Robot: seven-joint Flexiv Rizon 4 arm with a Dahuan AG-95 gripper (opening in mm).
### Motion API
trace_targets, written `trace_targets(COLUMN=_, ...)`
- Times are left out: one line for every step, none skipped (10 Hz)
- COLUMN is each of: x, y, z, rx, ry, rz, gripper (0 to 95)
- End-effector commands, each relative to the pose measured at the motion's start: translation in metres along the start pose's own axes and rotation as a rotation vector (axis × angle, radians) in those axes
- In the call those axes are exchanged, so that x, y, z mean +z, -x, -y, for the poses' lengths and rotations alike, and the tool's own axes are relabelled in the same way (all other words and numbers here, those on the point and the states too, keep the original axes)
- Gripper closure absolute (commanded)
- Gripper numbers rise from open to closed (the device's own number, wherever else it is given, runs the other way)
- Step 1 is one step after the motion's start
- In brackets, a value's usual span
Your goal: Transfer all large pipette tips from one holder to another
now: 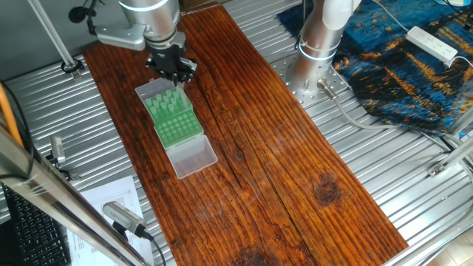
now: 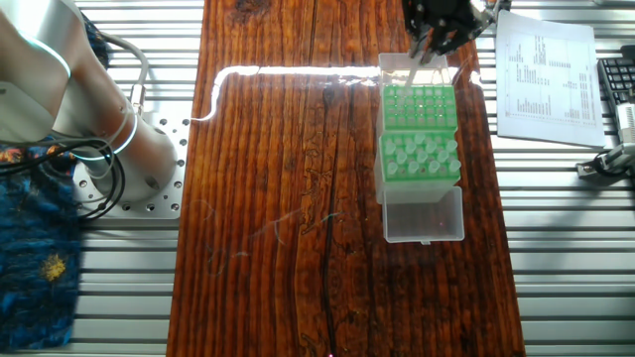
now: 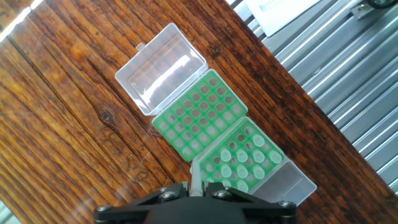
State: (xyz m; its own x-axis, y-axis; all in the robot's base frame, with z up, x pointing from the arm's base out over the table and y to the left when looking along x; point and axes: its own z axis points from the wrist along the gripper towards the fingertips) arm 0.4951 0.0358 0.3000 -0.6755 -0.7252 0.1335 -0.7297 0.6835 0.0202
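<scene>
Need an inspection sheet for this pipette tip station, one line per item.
Surface: dark wooden board on ribbed metal table.
Job's things: two green racks end to end, clear lids open; translucent whitish pipette tips fill one, other looks empty.
Clutter: printed paper sheet.
Gripper: black two-finger gripper shut on one tip.
Cables: white power strip, loose leads.
Surroundings: blue patterned cloth.

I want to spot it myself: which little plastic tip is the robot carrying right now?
Find the long wooden board, then the two green racks lying end to end on it. Above the racks, the black gripper pinches one whitish tip; all the other tips sit upright in rack holes.
</scene>
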Motion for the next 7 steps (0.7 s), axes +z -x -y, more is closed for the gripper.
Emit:
trace_targets(x=0.009, y=-0.008, z=-0.005, rx=-0.005, ry=-0.008, rz=0.016, gripper=95.0)
trace_targets(x=0.013, y=-0.010, z=-0.007, rx=-0.004, ry=-0.008, rz=0.018, gripper=95.0)
trace_targets(x=0.016, y=-0.012, z=-0.009, rx=0.004, ry=-0.007, rz=0.025, gripper=95.0)
trace_targets(x=0.016, y=-0.013, z=-0.010, rx=0.006, ry=-0.003, rz=0.029, gripper=95.0)
trace_targets(x=0.017, y=-0.012, z=-0.011, rx=0.005, ry=-0.005, rz=0.025, gripper=95.0)
trace_targets(x=0.018, y=-0.010, z=-0.012, rx=0.004, ry=-0.009, rz=0.022, gripper=95.0)
trace_targets(x=0.019, y=-0.009, z=-0.012, rx=0.003, ry=-0.012, rz=0.020, gripper=95.0)
